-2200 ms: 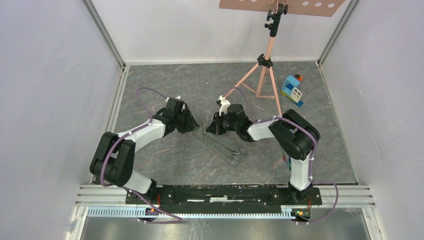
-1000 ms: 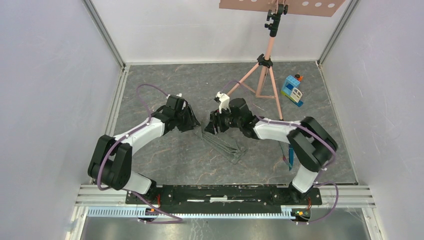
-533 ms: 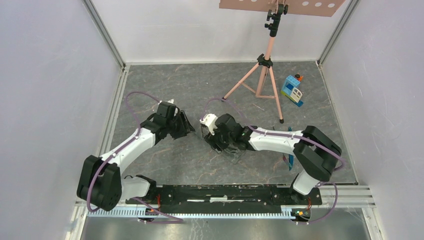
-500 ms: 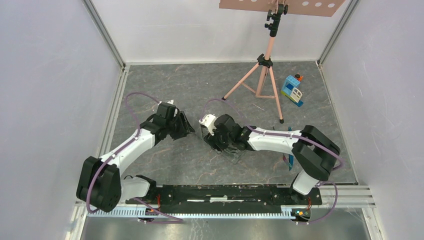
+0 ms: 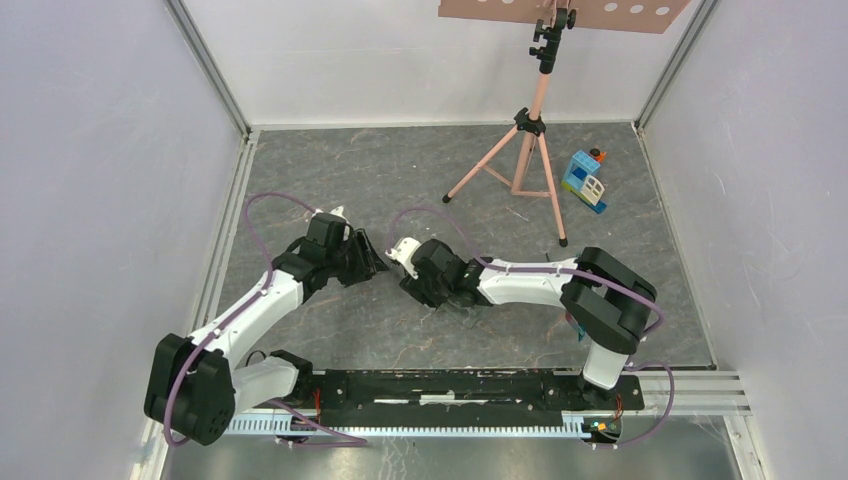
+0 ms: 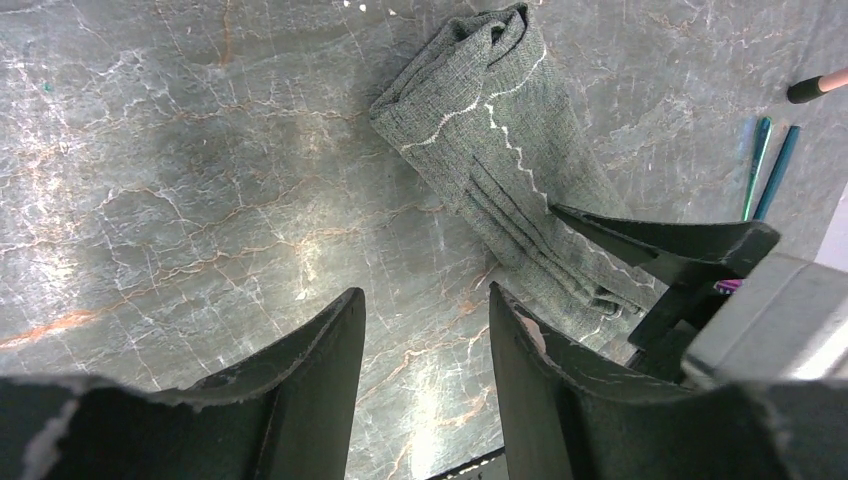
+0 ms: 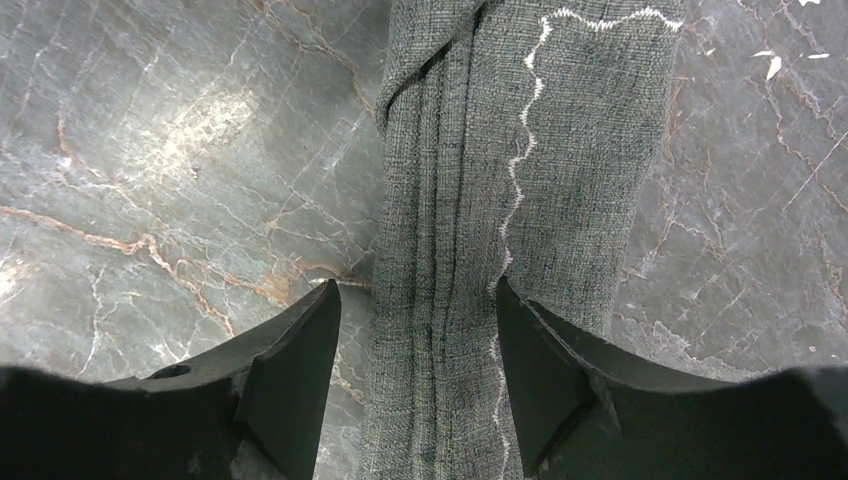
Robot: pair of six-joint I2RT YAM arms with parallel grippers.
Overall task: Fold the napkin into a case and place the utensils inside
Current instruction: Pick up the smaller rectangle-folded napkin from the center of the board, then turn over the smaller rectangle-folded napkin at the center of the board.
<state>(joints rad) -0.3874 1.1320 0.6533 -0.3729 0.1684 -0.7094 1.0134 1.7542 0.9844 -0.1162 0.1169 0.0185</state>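
Observation:
The napkin (image 7: 500, 150) is a dark grey cloth bunched into a long narrow strip with a pale zigzag stitch, lying flat on the marbled floor. My right gripper (image 7: 418, 300) is open and low, one finger beside the strip and the other over it. In the left wrist view the napkin (image 6: 500, 150) runs diagonally, and my left gripper (image 6: 425, 310) is open over bare floor just beside its near end. Two slim teal utensils (image 6: 762, 165) lie on the floor beyond the cloth. In the top view the left gripper (image 5: 370, 265) and right gripper (image 5: 410, 285) nearly face each other.
A pink tripod (image 5: 527, 150) stands at the back centre, one foot (image 6: 815, 88) close to the utensils. A blue-and-white toy block house (image 5: 585, 180) sits back right. White walls with metal rails (image 5: 225, 220) enclose the floor on three sides.
Both grippers have shifted toward the near edge. The right gripper slid along the napkin strip, and its closed jaws opened; the left jaws opened a little wider.

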